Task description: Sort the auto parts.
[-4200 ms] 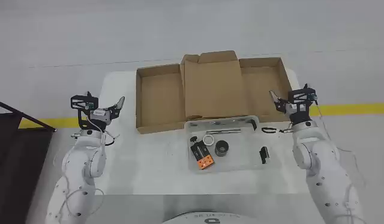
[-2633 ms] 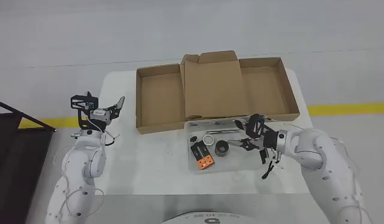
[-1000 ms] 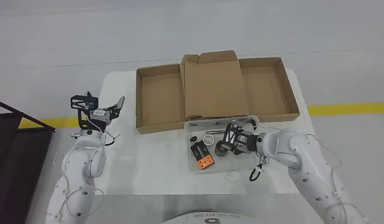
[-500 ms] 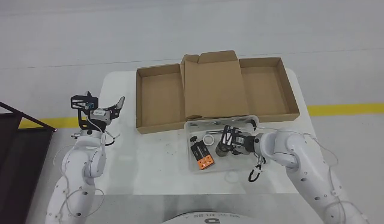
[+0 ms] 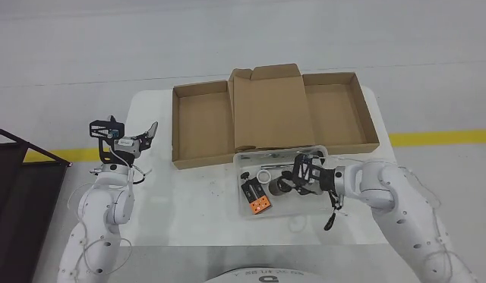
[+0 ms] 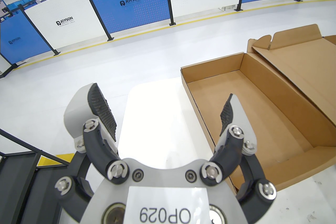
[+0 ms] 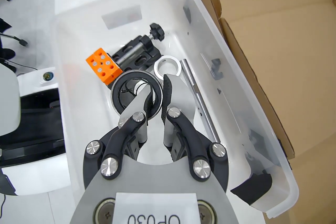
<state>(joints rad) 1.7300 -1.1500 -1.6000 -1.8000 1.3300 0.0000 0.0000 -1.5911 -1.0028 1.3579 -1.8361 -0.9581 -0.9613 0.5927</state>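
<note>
Well, in the clear bin (image 7: 210,22) an orange block (image 7: 103,68) and silver collar (image 7: 158,68) crowded the black ring (image 7: 115,96); fingers of the right gripper (image 7: 157,93) pinched its wall; the left gripper (image 6: 162,93) gaped wide, empty.

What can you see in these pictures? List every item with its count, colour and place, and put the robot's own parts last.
table: one, white, under everything
cardboard box: one, brown, open, at the table's far side
clear bin: one, see-through, just in front of the box
black ring: one, black, in the bin beside the orange block
silver ring: one, silver, in the bin between the clamp and the rod
metal rod: one, silver, lying along the bin's floor
orange block: one, orange, at the clamp's end
black clamp: one, black, in the bin
small black pieces: at least two, black, by the bin's box-side wall
right hand: one, pinching the black ring's wall
left hand: one, open, over the table's left end
</note>
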